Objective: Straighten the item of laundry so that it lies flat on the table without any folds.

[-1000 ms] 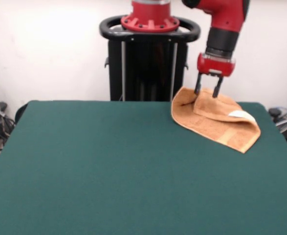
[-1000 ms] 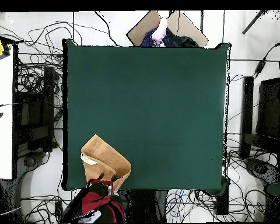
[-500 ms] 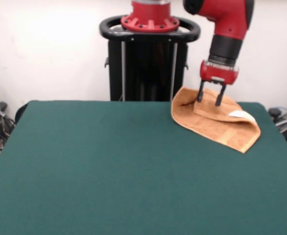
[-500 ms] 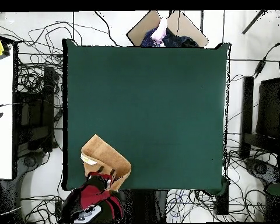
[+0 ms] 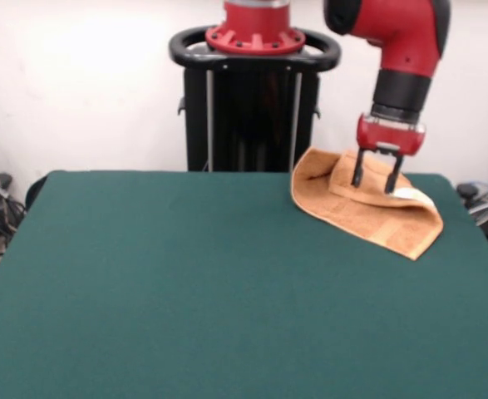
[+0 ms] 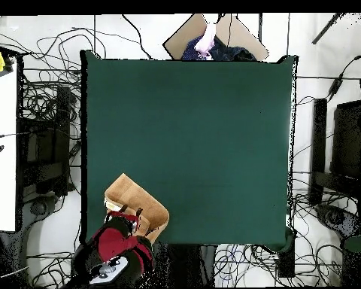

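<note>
Overhead view: arm (image 6: 112, 252) over folded towel (image 6: 142, 202), hiding part; claw (image 5: 375, 184) spread, empty

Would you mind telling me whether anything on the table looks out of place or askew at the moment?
Yes: the towel lies folded over on itself at a corner of the table, skewed against the table's edges, with a white patch showing on top. The gripper stands over it with its fingers apart.

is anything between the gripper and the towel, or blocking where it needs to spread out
Nothing visible does. The open gripper hangs right over the folded towel at the table corner, with no object between them, and no other object lies on the green top beside the towel.
</note>
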Controlling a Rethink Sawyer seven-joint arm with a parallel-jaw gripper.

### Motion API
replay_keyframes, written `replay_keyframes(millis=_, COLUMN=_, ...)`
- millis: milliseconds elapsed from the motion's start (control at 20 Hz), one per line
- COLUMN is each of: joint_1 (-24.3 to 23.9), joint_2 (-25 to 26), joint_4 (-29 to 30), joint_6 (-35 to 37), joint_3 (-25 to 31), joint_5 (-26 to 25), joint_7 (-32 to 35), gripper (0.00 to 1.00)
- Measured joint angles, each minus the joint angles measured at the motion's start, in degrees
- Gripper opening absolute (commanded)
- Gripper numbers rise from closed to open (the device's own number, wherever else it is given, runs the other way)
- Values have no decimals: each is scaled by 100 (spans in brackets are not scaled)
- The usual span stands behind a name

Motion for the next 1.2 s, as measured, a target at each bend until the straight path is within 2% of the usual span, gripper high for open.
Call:
replay_keyframes(millis=400, joint_1=19, joint_2=-11, joint_4=-523, joint_6=1180, joint_3=14, joint_5=304, joint_7=0, gripper=100)
replay_keyframes(millis=1200, joint_1=161, joint_2=436, joint_4=-1760, joint_6=1589, joint_3=2, joint_5=663, joint_7=0, gripper=100)
